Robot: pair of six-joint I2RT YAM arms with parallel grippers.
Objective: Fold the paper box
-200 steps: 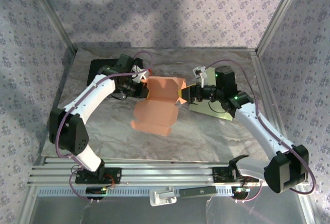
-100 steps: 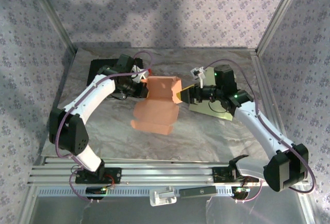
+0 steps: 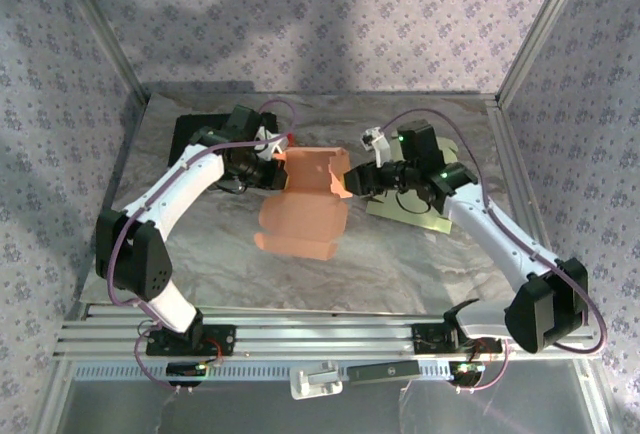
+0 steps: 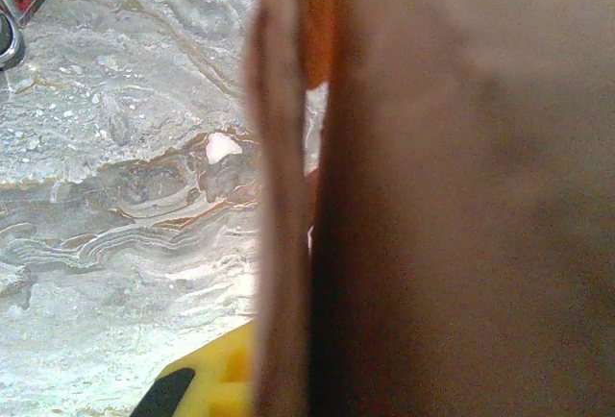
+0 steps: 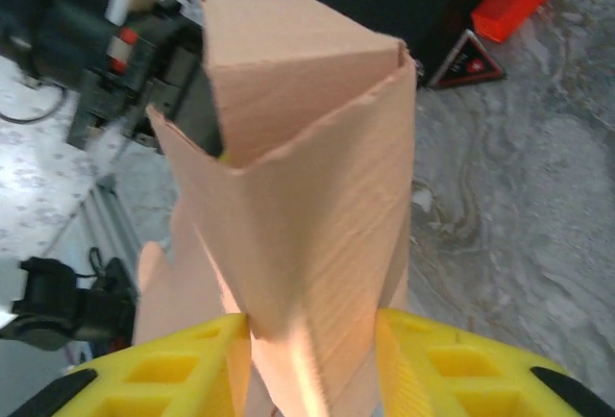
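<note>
Half done at best: paper box (image 3: 305,209) mid-desk (image 3: 400,264), rear walls raised, front panel lying flat, unfolded. Left end effector (image 3: 277,166) pinched shut on left wall. Right end effector (image 3: 350,182) fingers (image 5: 183,379) flanking right wall; clamped or not, cannot tell.

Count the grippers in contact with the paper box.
2: the left gripper clamps the paper box at its left wall; the right gripper straddles its right flap.
</note>
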